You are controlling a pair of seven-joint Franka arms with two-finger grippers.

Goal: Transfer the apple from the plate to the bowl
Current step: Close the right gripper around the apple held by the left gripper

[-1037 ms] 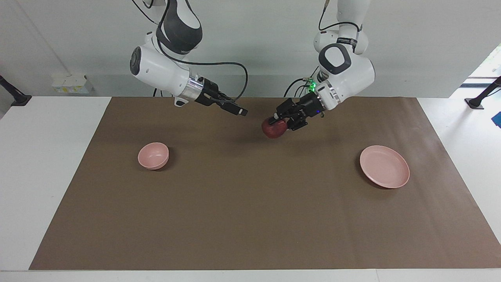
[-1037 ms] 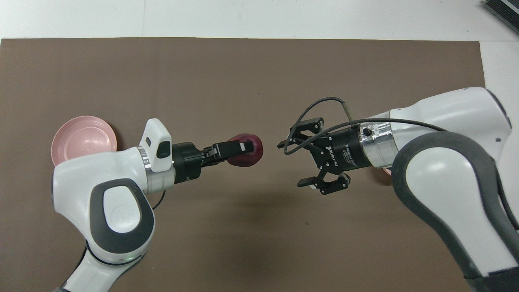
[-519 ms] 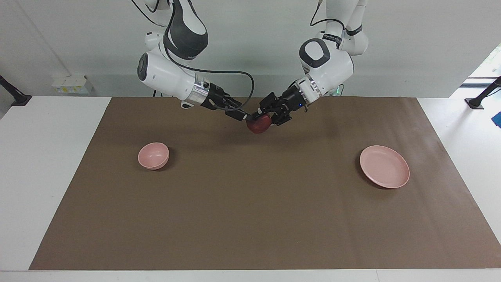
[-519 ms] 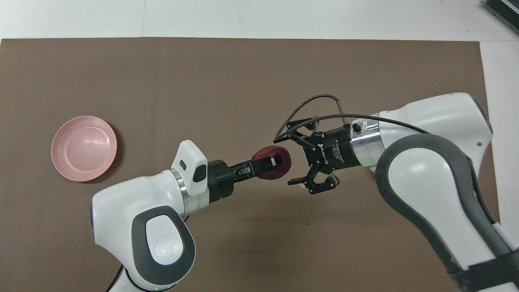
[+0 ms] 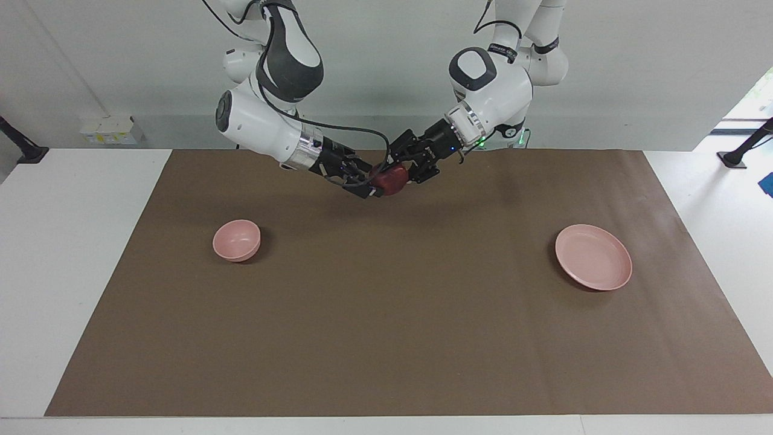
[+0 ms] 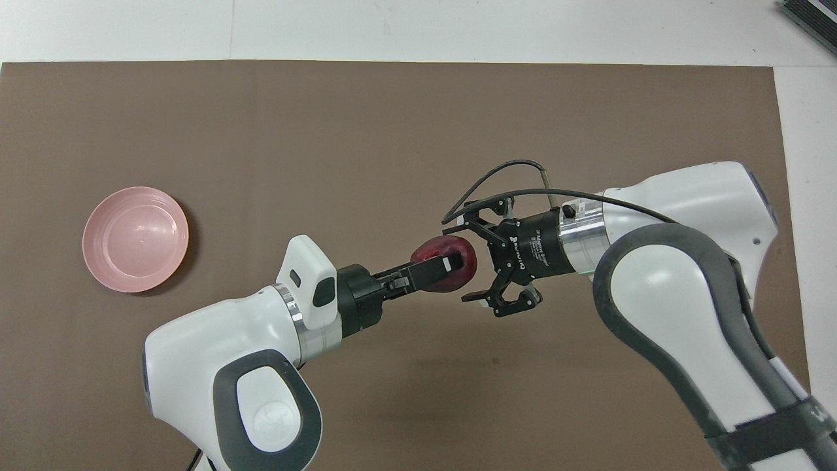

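Observation:
The dark red apple point(image 5: 389, 179) hangs in the air over the middle of the mat, on the robots' side, and shows in the overhead view point(image 6: 439, 252) too. My left gripper point(image 5: 401, 171) is shut on it; one finger lies across its top point(image 6: 437, 266). My right gripper point(image 5: 369, 183) is open, and its two fingers stand on either side of the apple's free end point(image 6: 460, 263). The pink plate point(image 5: 593, 257) lies bare toward the left arm's end point(image 6: 135, 239). The pink bowl point(image 5: 237, 240) stands toward the right arm's end; in the overhead view the right arm hides it.
A brown mat point(image 5: 386, 338) covers most of the white table. Nothing else lies on it between the bowl and the plate.
The left gripper has carried the apple from nearer the plate toward the right arm. The right gripper has come in to meet it, and its open fingers now flank the apple.

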